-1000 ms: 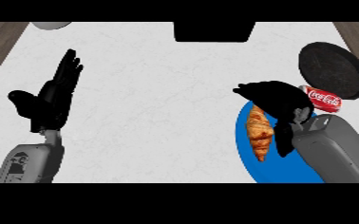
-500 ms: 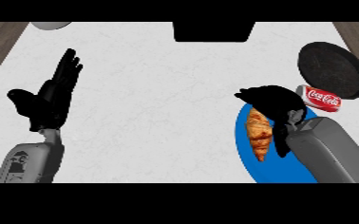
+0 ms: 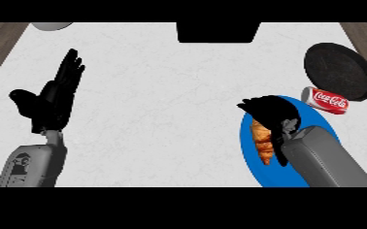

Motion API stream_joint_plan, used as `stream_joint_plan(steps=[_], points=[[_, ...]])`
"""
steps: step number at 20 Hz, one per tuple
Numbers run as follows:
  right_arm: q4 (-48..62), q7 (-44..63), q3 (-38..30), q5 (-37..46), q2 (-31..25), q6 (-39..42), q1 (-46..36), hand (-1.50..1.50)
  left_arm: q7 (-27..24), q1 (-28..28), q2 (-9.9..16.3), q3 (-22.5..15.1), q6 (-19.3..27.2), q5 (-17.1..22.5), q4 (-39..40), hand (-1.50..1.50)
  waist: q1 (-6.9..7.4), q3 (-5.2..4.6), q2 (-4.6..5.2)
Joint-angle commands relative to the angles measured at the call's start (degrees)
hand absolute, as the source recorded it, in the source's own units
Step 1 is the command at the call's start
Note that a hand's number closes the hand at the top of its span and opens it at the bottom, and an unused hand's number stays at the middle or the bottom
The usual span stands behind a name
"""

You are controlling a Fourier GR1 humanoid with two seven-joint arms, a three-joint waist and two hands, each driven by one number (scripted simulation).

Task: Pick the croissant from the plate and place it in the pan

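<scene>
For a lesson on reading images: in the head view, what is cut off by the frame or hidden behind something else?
Head view: the pan runs off the right edge; the right hand covers the top of the croissant and part of the blue plate; the open left hand shows whole.

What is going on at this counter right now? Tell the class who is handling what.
The robot's right hand is over the blue plate, its fingers curled down at the top end of the croissant, which lies on the plate. The dark pan sits further back at the right edge with nothing in it, and a red soda can lies between pan and plate. The left hand rests open at the left, fingers up.
</scene>
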Motion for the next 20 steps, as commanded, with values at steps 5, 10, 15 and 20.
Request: stream_joint_plan(steps=[5,10,15,20], points=[[2.1,-7.6,1.7,1.7,1.0,0.0,3.3,1.50,1.0,-0.4,-1.6,0.0,0.9,-1.1,-0.9,0.00,-0.14,0.01,-0.02],[7.9,-16.4,2.7,6.2,-1.6,-5.7,-0.5,1.50,-3.2,-0.9,-1.0,1.4,-1.7,-0.4,3.0,0.00,0.03,0.00,0.08],[1.9,-16.1,0.8,7.4,-0.4,-1.2,-0.7,1.50,-4.0,0.1,-1.9,1.5,-1.9,-0.9,3.9,0.00,-0.14,-0.01,-0.01],[10.7,5.4,-15.3,5.9,14.3,-13.1,-1.7,1.50,-0.3,-0.4,-0.5,2.1,-1.5,-0.7,1.5,0.00,-0.54,0.04,0.15]])
